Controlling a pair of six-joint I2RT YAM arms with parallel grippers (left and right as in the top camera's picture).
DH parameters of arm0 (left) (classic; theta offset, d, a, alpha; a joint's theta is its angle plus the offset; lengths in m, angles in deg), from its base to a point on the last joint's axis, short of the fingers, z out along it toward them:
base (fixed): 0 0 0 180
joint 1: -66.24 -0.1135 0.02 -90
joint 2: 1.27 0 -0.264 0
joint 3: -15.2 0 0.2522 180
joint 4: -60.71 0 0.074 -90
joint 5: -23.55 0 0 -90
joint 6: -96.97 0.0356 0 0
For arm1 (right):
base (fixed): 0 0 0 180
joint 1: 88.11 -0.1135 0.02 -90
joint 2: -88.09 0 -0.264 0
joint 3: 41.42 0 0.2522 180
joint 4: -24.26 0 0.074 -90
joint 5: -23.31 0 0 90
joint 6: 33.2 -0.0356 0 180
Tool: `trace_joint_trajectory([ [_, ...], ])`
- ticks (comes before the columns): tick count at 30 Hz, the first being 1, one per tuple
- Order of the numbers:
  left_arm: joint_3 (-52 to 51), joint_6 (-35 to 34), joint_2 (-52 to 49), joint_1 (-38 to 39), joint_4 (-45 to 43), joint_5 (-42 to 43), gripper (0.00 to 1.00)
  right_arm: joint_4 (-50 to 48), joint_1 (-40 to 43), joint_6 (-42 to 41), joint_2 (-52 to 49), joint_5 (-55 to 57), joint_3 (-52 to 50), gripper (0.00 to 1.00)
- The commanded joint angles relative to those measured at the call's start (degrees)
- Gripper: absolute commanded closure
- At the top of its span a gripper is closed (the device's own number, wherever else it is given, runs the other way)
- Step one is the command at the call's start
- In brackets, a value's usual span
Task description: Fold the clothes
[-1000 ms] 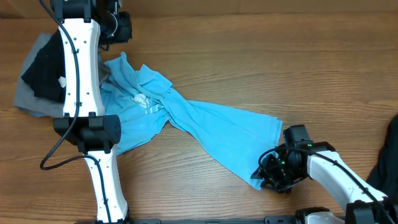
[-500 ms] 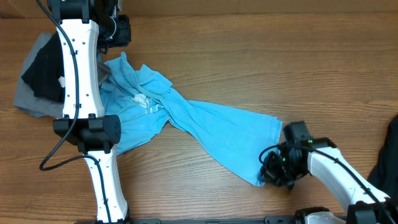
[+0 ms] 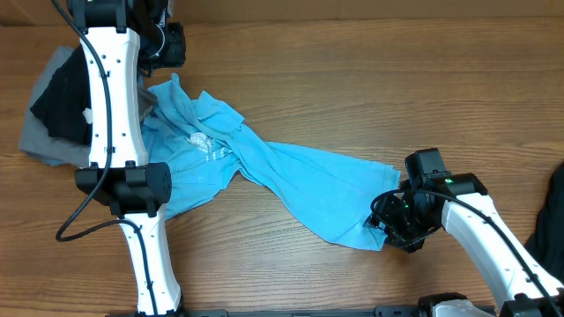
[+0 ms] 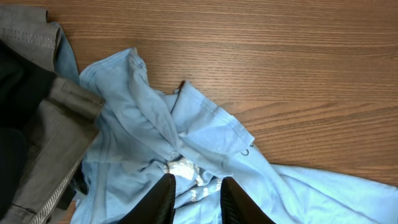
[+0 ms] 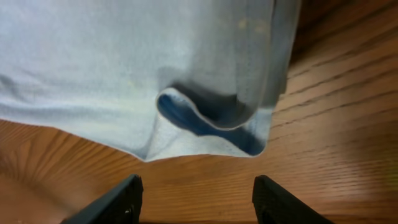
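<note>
now the right end effector (image 5: 198, 183) sits higher on the surface (image 3: 397, 88) than half a second ago, closer to the far edge of the hem and right against the cloth. the lower corner of the blue t-shirt (image 3: 300, 176) has shifted with it, so the hem looks shorter and more bunched there. its fingers stand wide apart and grip nothing; in the right wrist view the hem corner lies just beyond them, curled over on itself with a darker blue fold showing. the rest of the t-shirt has not moved. it stretches in a crumpled diagonal band from the upper left, where it touches the grey and black pile (image 3: 53, 106), down to the lower right.

the left end effector (image 4: 198, 180) hangs over the crumpled upper part, as before. its fingers are a narrow gap apart, with the white print (image 4: 186, 169) showing between them. whether they touch the cloth is hard to tell. the left arm covers part of the t-shirt from overhead. a dark shape (image 3: 551, 220) at the right edge is cut off.
</note>
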Motion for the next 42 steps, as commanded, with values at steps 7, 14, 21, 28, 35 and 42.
trace_joint_trajectory([
  [7, 1.40, 0.87, -0.17, -0.13, 0.09, 0.68, 0.70, -14.23, -0.22, 5.92, 0.76, 0.15, -9.01, 0.50],
  [14, 1.40, 0.85, -0.17, -0.13, 0.09, 0.68, 0.69, -17.16, -0.22, 7.76, 0.61, -1.64, -10.10, 0.61],
  [21, 1.40, 0.85, -0.17, -0.15, 0.11, 0.70, 0.69, -17.62, -0.24, 14.38, 0.61, -8.31, -10.12, 0.61],
  [28, 1.40, 0.85, -0.17, -0.13, 0.57, 0.70, 0.69, -15.80, -0.28, 14.36, 0.07, -8.22, -10.82, 0.60],
  [35, 1.40, 0.85, -0.17, -0.13, 0.57, 0.70, 0.68, -16.65, -0.28, 13.22, 0.07, -8.50, -11.80, 0.86],
  [42, 1.40, 0.87, -0.17, -0.13, 0.70, 0.70, 0.68, -11.23, -0.26, 13.51, 3.56, -9.94, -5.44, 0.96],
])
